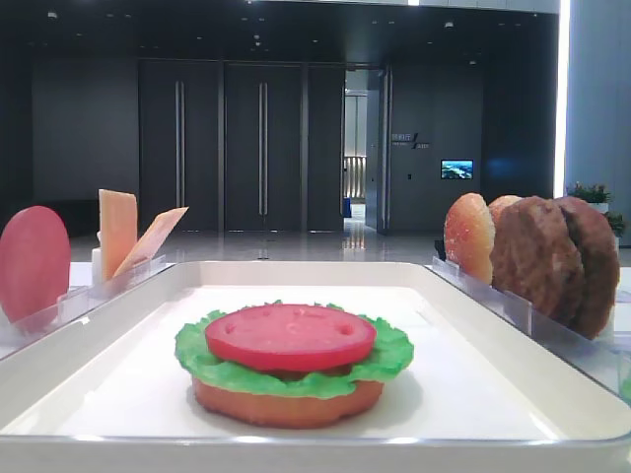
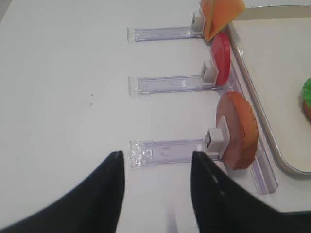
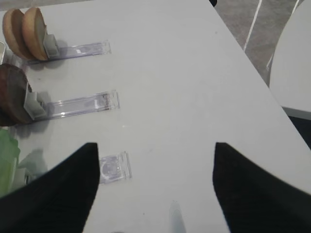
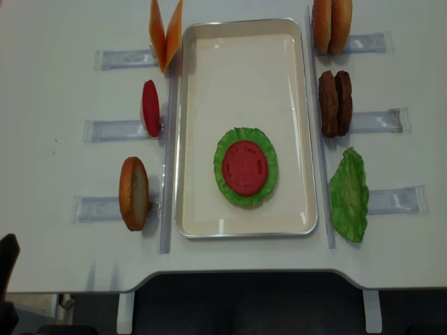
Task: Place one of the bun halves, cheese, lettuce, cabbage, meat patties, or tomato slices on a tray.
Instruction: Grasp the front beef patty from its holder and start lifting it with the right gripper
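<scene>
On the white tray [image 4: 244, 42] stands a stack: bun base [image 1: 286, 402], lettuce [image 4: 225, 150], tomato slice [image 4: 244, 167]. In racks to its left stand cheese [image 4: 165, 35], a tomato slice [image 4: 150, 108] and a bun half [image 4: 133, 193]. To its right are two bun halves [image 4: 332, 24], the meat patties [image 4: 335, 102] and a loose lettuce leaf [image 4: 349, 195]. Cabbage is out of view. My left gripper [image 2: 155, 155] is open over bare table just short of the bun half [image 2: 238, 128]. My right gripper [image 3: 155, 145] is part open and empty, with the patties [image 3: 12, 94] at the far left.
Clear plastic racks [image 4: 380, 120] lie flat on the white table on both sides of the tray. The table's right edge [image 3: 252, 63] runs near my right gripper. A dark shape [image 4: 7, 269] sits at the table's front left corner.
</scene>
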